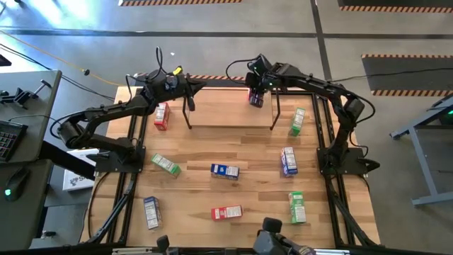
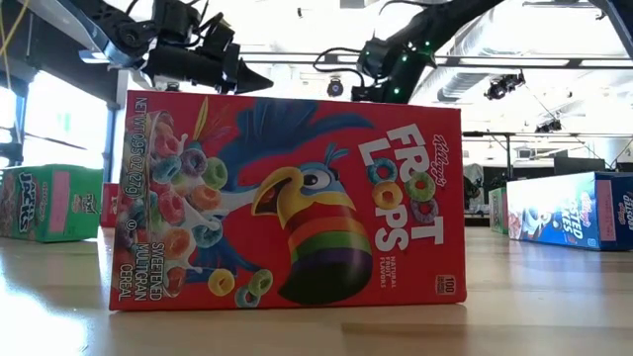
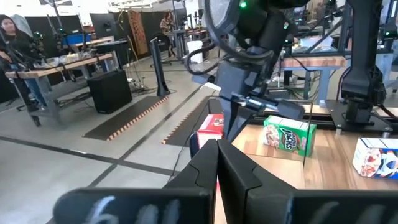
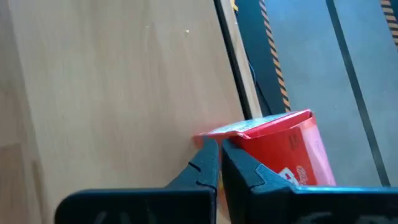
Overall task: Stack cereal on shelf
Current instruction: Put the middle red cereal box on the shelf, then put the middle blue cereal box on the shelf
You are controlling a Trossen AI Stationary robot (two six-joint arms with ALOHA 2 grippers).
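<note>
Right claw (image 4: 219, 163) is closed, empty, by a red cereal box (image 1: 255, 97) at the shelf's (image 1: 230, 106) right end. Left claw (image 1: 190, 88) is closed, nothing gripped, at the shelf's left end. Eight other boxes are spread over the tabletop (image 1: 255, 152).

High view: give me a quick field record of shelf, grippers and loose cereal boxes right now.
shelf: at the table's far edge, between the arms
right gripper: shut, empty, by a red box at the shelf's right end
left gripper: shut, empty, over the shelf's left end
boxes off shelf: eight on the table
nearest shelf: red box beside left frame; green box beside right frame
</note>
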